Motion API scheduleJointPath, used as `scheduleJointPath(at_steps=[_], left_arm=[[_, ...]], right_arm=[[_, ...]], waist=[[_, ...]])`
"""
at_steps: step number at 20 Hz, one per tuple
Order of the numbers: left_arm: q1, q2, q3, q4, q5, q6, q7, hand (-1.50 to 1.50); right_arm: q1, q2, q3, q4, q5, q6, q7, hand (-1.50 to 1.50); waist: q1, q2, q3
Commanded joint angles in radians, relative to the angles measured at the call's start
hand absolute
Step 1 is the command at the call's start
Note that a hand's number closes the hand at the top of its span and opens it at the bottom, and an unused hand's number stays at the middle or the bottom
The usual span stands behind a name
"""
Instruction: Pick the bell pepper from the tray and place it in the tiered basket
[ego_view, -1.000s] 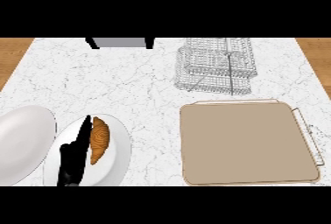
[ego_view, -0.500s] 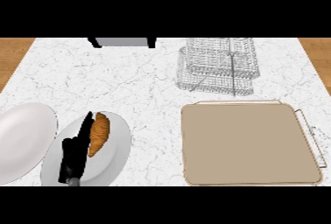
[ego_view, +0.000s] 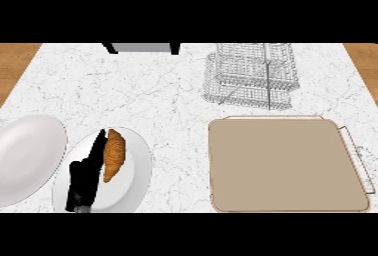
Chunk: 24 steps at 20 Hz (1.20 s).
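Tan and flat, the tray (ego_view: 288, 165) lies at the right of the counter (ego_view: 148, 95) with its thin wire handle on its right edge, and no bell pepper shows on it or anywhere else in the head view, so its place and the way it points cannot be told. Beyond the tray, close behind it, stands the wire tiered basket (ego_view: 252, 75). At the left, a white plate (ego_view: 133, 175) carries a croissant (ego_view: 114, 155) lying with its long axis running away from the robot. The left hand (ego_view: 83, 180) lies over this plate just beside the croissant, its fingers straight and holding nothing. Another white plate (ego_view: 26, 157) sits at the far left edge. The counter is white marble, with wooden floor (ego_view: 15, 65) at both sides.
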Motion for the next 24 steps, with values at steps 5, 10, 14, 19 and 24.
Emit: scheduleJointPath(at_steps=[5,10,14,19,24], left_arm=[[0.035,-0.030,-0.031,-0.038,-0.046,0.032,0.008,0.00],[-0.010,-0.049,-0.010,-0.004,-0.036,0.033,0.006,0.00],[-0.050,-0.034,0.006,0.020,-0.034,0.017,0.032,0.00],[-0.020,-0.023,0.009,-0.017,-0.031,0.003,0.030,0.00],[-0.074,0.006,0.043,0.014,-0.009,-0.030,0.032,0.00]], right_arm=[[-0.058,0.128,0.107,0.149,0.096,-0.080,-0.087,1.50],[-0.123,0.151,0.117,0.383,0.185,-0.188,-0.199,1.50],[-0.145,0.252,0.139,0.489,0.241,-0.301,-0.156,1.50],[-0.196,0.254,0.047,0.630,0.176,-0.306,-0.223,1.50],[-0.175,0.299,-0.073,0.676,0.034,-0.270,-0.253,-1.50]], waist=[[-0.006,-0.002,0.000],[0.000,0.002,0.000],[0.003,0.004,0.000],[0.007,0.005,0.001],[0.006,0.009,0.001]])
